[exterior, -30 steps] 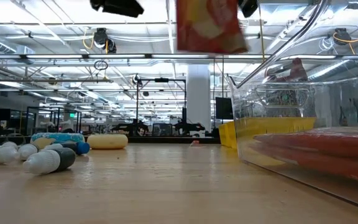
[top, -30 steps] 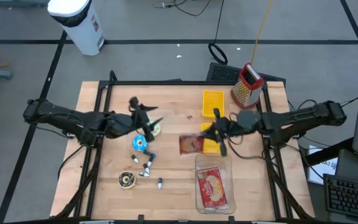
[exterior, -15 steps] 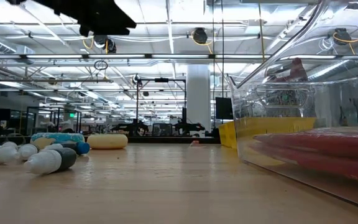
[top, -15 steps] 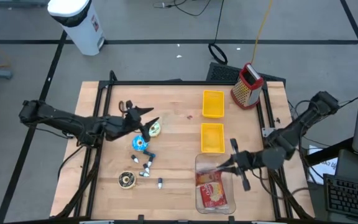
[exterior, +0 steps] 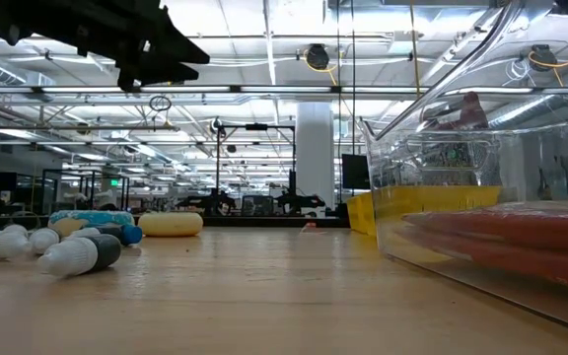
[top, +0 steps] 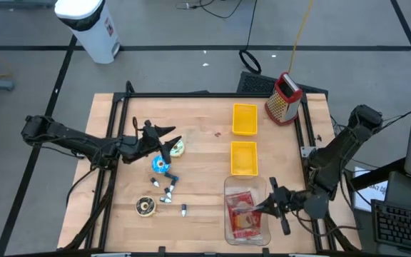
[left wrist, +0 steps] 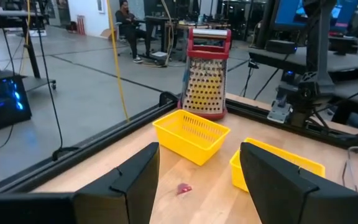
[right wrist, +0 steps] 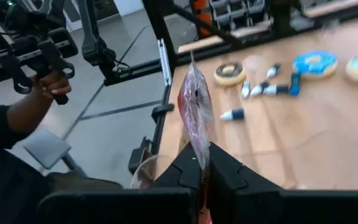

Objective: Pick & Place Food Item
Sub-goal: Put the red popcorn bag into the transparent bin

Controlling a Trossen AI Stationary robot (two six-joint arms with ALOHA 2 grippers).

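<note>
Left gripper (top: 164,138) hung over the table's left half, above the small toys; fingers (left wrist: 135,180) stood parted, holding nothing. Two yellow baskets (top: 245,119) sat right of centre. Right gripper (top: 273,203) was at the near right, over the clear bin (top: 228,187), fingers pinched tight on the edge of a snack packet (right wrist: 195,111). Packet hung over the bin's inside. Risk, as judged: released here, it could catch the rim and flop outside, since the grip sat near the wall.
</note>
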